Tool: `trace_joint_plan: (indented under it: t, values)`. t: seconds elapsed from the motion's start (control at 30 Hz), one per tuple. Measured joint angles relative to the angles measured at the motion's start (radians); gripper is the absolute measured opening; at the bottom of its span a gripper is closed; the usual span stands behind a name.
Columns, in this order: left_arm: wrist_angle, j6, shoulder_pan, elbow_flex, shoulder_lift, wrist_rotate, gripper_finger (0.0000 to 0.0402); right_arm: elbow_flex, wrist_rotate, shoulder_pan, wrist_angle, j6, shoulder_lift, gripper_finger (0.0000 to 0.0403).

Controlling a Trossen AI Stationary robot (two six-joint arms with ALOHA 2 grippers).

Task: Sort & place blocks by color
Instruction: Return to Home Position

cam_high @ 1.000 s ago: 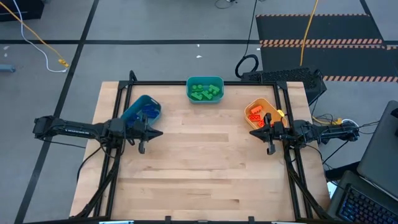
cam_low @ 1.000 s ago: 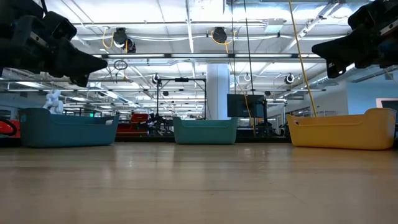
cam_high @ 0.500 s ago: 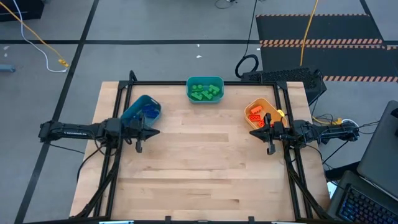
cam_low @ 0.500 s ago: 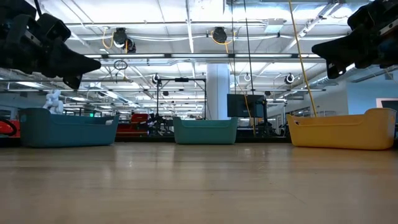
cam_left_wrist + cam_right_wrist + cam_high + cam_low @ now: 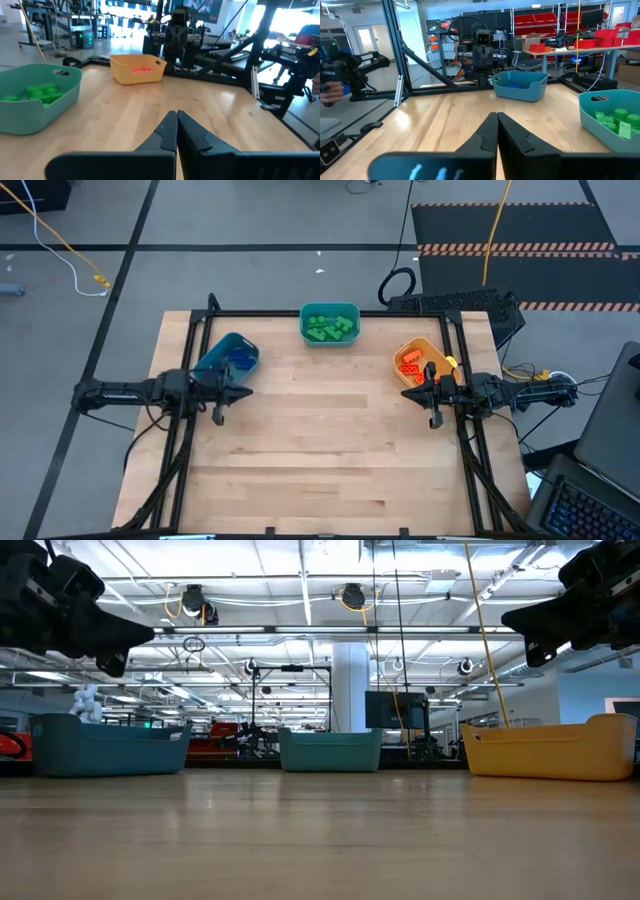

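Observation:
Green blocks (image 5: 331,329) lie in the teal bin (image 5: 329,311) at the table's far edge. Blue blocks (image 5: 240,359) lie in the blue bin (image 5: 215,361) at far left, and orange blocks (image 5: 410,366) lie in the orange-yellow bin (image 5: 420,348) at far right. My left gripper (image 5: 247,391) hovers shut above the table's left side, just near of the blue bin, pointing level toward the right. My right gripper (image 5: 404,394) hovers shut at the right side, beside the orange-yellow bin, pointing level toward the left. Neither holds anything.
A black frame (image 5: 300,313) runs along the table's far edge and down both sides under the arms. The bare wooden tabletop (image 5: 330,440) spreads between the grippers and toward the near edge. A keyboard (image 5: 455,304) lies beyond the near right corner.
My left gripper has drawn back toward the table's left edge, staying shut and level. My right arm has kept still.

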Motion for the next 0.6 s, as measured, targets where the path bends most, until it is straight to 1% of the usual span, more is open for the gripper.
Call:
trace_joint_plan:
  t: [0.17,0.43,0.6]
  values:
    - [-0.001,0.023,-0.004,0.000,0.023,0.004,0.0002,0.000,0.000,0.000,0.000,0.000,0.000,0.0000]
    - [0.014,0.062,-0.004,-0.002,0.026,0.006,0.0026,0.000,0.000,0.000,0.001,0.000,0.000,0.0000]
    - [0.016,0.061,-0.004,-0.003,0.026,0.006,0.0022,0.000,-0.001,0.000,0.001,0.000,0.000,0.0000]
